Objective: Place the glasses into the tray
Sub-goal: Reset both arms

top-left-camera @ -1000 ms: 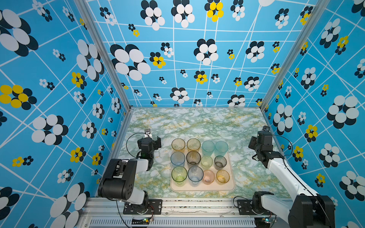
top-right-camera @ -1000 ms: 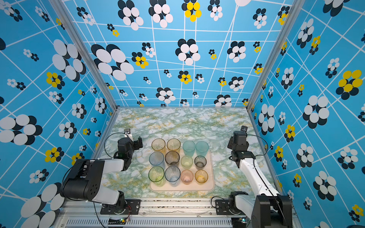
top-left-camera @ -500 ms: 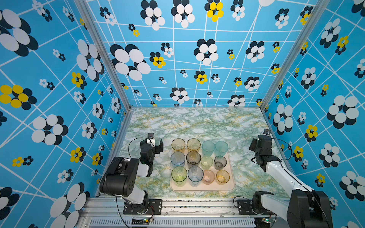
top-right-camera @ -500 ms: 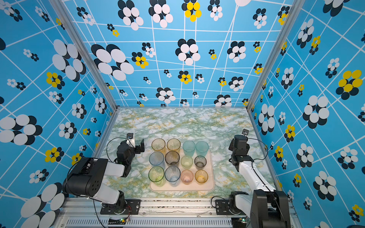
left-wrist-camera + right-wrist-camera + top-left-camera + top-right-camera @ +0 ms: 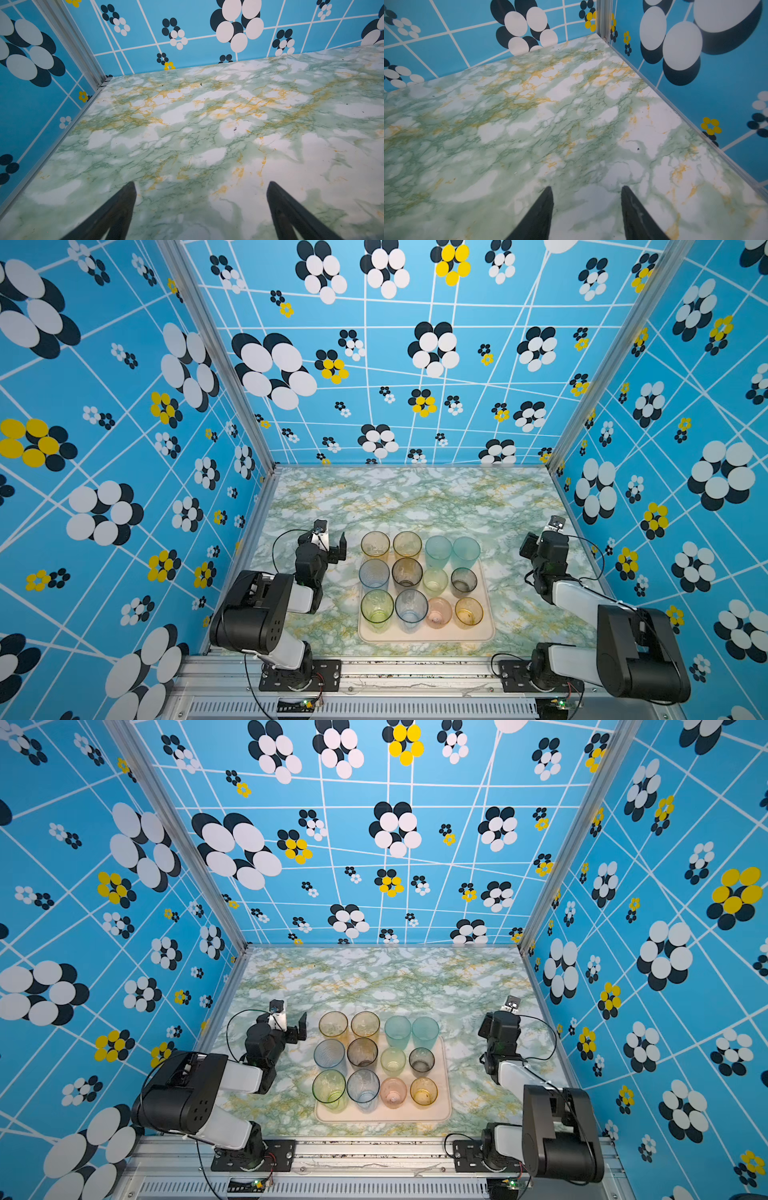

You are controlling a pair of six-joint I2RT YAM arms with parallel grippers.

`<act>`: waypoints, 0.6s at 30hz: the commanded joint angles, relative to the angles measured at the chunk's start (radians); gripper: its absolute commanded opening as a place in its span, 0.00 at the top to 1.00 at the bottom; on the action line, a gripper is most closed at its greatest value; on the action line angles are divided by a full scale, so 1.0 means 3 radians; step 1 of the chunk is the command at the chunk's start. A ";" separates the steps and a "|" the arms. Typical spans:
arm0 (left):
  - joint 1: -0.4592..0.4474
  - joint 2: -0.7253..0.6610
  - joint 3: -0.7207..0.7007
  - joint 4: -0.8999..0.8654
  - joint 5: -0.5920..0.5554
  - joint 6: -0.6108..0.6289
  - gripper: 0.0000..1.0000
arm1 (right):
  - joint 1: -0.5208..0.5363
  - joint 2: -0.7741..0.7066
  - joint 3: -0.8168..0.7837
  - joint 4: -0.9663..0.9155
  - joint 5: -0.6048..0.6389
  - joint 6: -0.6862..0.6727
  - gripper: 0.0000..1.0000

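walls [image 5: 124, 406]: blue, black-white-yellow flowers | tabletop [image 5: 415, 497]: green-white marble | corner posts [image 5: 223, 364]: aluminium

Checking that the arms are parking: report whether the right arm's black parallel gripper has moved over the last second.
Yes. Against the unmoved pale cream-pink rounded tray in both top views, the right gripper has come down a little toward the tabletop.
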 commanded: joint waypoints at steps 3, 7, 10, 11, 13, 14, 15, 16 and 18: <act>0.0024 0.0006 0.0061 -0.0024 0.0045 0.0031 0.01 | -0.0011 0.0271 0.0083 0.0517 -0.0140 -0.0048 0.44; 0.0025 0.0006 0.0074 -0.0046 0.0040 0.0026 0.01 | -0.0012 0.0272 0.0092 0.0510 -0.0279 -0.0091 0.44; 0.0030 0.0002 0.0125 -0.0137 0.0013 0.0002 0.01 | -0.0011 0.0319 0.0122 0.0517 -0.0524 -0.0194 0.43; 0.0042 0.0001 0.0168 -0.0217 -0.0002 -0.0015 0.01 | -0.0010 0.0347 0.0144 0.0517 -0.0669 -0.0256 0.43; 0.0060 -0.0004 0.0236 -0.0354 -0.0007 -0.0040 0.01 | -0.0010 0.0401 0.0160 0.0547 -0.0824 -0.0312 0.43; 0.0070 -0.0004 0.0254 -0.0383 -0.0009 -0.0050 0.01 | -0.0010 0.0410 0.0168 0.0553 -0.0891 -0.0332 0.43; 0.0069 -0.0004 0.0251 -0.0385 -0.0008 -0.0050 0.01 | -0.0011 0.0424 0.0166 0.0555 -0.0967 -0.0367 0.43; 0.0069 -0.0005 0.0249 -0.0381 -0.0006 -0.0050 0.01 | -0.0010 0.0451 0.0164 0.0602 -0.1020 -0.0390 0.43; 0.0070 0.0000 0.0251 -0.0378 -0.0007 -0.0052 0.01 | -0.0010 0.0485 0.0164 0.0644 -0.1050 -0.0401 0.43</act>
